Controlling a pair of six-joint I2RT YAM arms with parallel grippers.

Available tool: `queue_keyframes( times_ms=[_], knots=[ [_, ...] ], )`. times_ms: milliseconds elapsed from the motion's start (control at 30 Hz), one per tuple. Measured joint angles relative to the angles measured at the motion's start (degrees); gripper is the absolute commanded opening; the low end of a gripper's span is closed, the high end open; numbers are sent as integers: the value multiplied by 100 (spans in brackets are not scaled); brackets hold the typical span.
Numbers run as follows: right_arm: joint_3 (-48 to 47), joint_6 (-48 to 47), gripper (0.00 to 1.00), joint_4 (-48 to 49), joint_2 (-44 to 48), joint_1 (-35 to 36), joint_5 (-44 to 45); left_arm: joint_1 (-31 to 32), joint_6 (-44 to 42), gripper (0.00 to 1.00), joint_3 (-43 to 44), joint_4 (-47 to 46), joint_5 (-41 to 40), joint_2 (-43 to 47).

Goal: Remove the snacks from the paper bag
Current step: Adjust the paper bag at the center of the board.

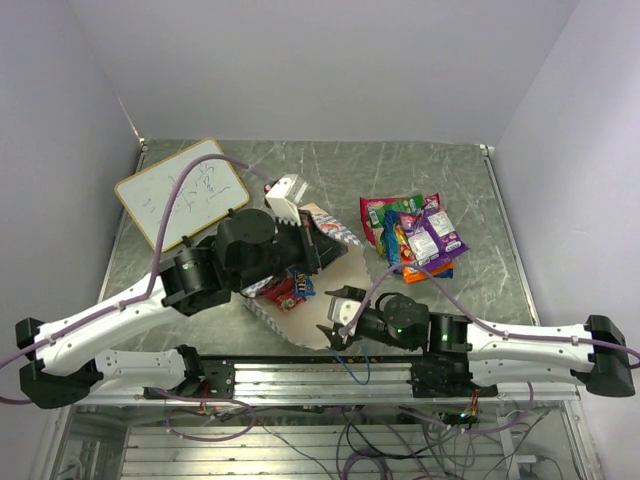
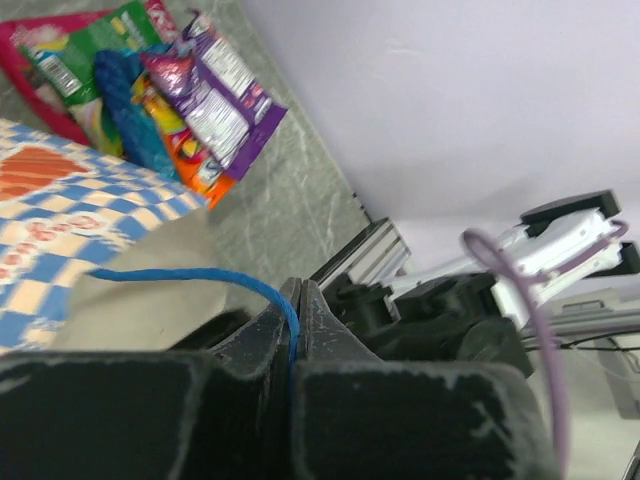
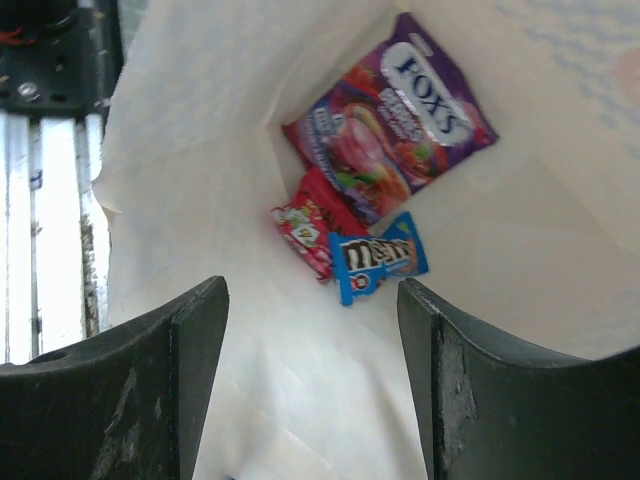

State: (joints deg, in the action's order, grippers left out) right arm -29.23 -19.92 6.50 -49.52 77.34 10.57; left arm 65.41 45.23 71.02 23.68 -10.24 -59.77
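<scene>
Left fingers are pinching the blue cord of the paper bag; right fingers, spread, are hovering over light, slippery packets, probably best nipped edgewise.

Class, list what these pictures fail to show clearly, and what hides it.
- Top view: the left arm covers part of the paper bag; whiteboard writing is too small.
- Right wrist view: the red packet lies partly under others.
- Left wrist view: the frame edge cuts the snack pile.
</scene>
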Motion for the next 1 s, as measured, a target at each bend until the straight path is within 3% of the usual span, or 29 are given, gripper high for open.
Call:
queue_keyframes(
  times_ms=[233,367,700,833,1000],
  knots=[
    [269,-229,62,918,-1108,-13,-785,0,59,7,503,-584,404,-824],
    [271,11,67,1827,-1864,-13,-1038,0,164,7,483,-846,638,-977],
    [393,616,73,4260,-2889,-378,9,0,352,7,-245,-1211,345,111],
    [323,789,79,4784,-3456,-933,87,0,372,7,-286,-1119,162,398],
    [-142,769,83,5211,-4199,-1025,96,0,372,7,-282,-1054,83,411]
  ],
)
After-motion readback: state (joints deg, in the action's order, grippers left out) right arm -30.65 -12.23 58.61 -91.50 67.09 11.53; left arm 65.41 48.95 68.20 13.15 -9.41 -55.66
